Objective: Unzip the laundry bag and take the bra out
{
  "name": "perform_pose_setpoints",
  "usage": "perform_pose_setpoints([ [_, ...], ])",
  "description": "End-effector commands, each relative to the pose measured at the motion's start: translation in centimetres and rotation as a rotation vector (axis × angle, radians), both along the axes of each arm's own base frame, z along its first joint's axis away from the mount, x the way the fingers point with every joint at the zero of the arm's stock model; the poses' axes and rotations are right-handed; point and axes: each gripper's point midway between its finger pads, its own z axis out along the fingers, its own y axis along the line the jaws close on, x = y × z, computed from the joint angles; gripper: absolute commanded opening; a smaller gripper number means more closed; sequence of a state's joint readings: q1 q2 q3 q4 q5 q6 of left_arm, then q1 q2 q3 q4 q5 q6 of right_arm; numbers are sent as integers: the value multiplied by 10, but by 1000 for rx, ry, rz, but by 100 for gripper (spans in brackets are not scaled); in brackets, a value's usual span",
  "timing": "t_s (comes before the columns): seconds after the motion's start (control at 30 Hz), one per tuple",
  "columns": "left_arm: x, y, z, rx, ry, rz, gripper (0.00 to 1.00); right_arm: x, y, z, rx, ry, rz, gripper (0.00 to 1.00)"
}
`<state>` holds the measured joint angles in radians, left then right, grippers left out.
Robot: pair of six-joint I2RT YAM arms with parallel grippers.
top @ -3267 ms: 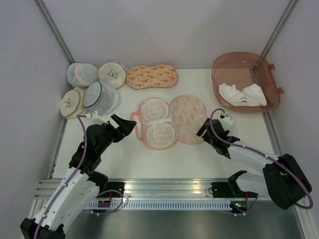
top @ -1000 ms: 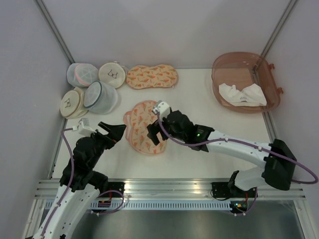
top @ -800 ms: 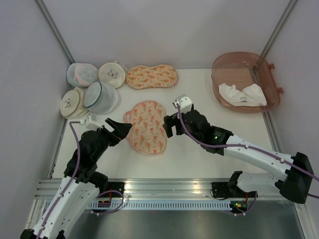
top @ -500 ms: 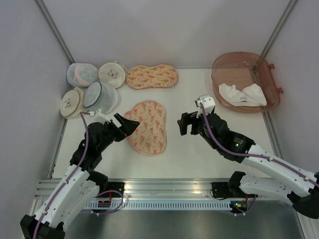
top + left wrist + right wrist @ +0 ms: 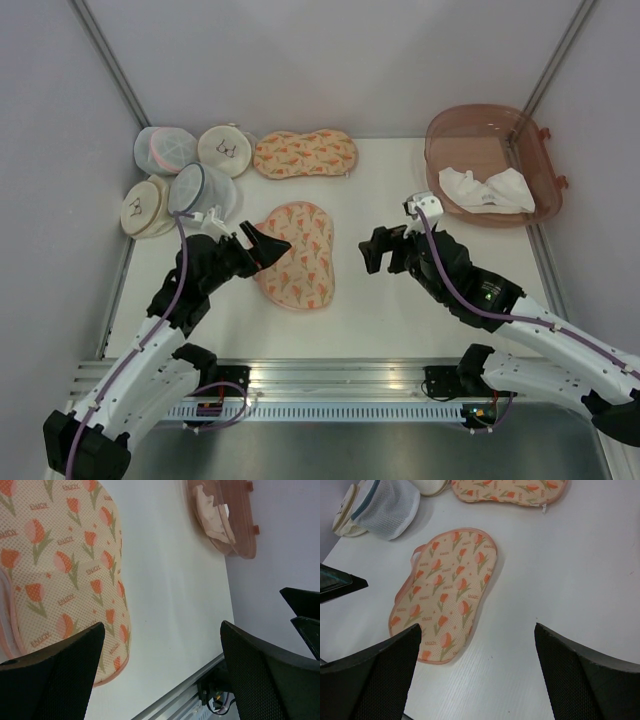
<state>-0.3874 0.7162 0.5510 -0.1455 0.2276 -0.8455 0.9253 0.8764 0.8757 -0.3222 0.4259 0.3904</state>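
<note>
Four round mesh pouches [image 5: 203, 195] crowd the back left corner, with a second printed case [image 5: 305, 154] beside them. At the back right, a pink tub [image 5: 440, 130] holds crumpled white fabric [image 5: 487, 188]. The laundry bag [image 5: 298, 255] lies shut mid-table. The left gripper [image 5: 272, 248] gapes wide at its left edge. The right gripper [image 5: 370, 250], equally wide and empty, hangs apart on the right.

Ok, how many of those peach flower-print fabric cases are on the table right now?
2. One peach flower-print fabric case lies mid-table; a second peach case lies at the back, beside the round white mesh pouches. No others show.
</note>
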Motion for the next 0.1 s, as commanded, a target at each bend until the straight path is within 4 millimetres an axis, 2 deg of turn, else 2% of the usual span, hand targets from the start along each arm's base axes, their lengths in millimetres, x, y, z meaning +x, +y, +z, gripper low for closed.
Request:
perform_pose_setpoints([
  [0.0, 4, -3, 32, -6, -117, -33, 99, -3, 8, 9, 37, -8, 46, 98],
  [0.07, 3, -3, 31, -5, -115, -31, 100, -3, 8, 11, 44, -12, 42, 98],
])
